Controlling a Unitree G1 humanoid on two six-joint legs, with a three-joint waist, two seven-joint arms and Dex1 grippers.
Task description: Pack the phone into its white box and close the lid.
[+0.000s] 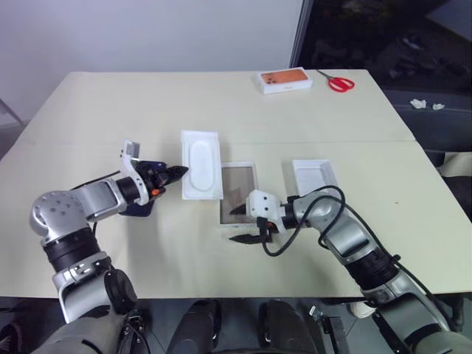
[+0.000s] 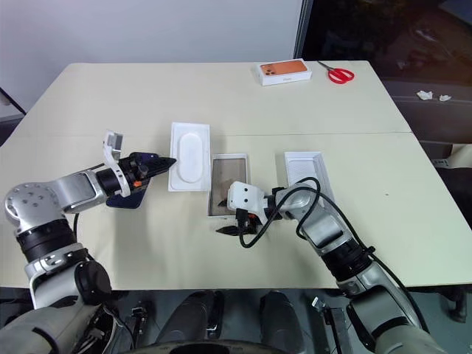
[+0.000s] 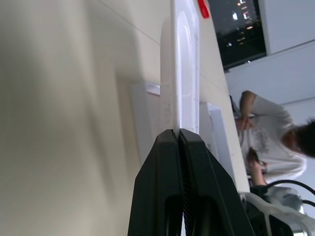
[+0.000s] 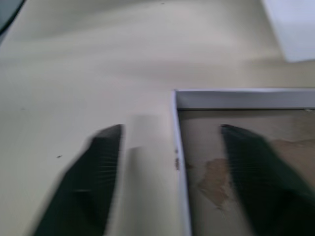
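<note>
The white box [image 1: 238, 192] lies open at the tabletop's [image 1: 110, 110] middle, its brownish inside bare. The right gripper [image 1: 241, 224] straddles its near wall, jaws spread wide, 1 finger inside and 1 outside. The left gripper [image 1: 177, 174], jaws closed, touches the edge of the white insert [image 1: 200, 164] left of the box. The lid [image 1: 316, 175] rests to the right. An orange-topped box [image 1: 285, 80] and red scissors [image 1: 338, 81] sit far back. A dark object [image 1: 139, 206], possibly the phone, lies under the left wrist.

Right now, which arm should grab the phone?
Left, probably. The phone lies just under the left arm, beside the left gripper, which is shut at the insert edge and must open first. The right gripper is open over the box corner, farther off.
</note>
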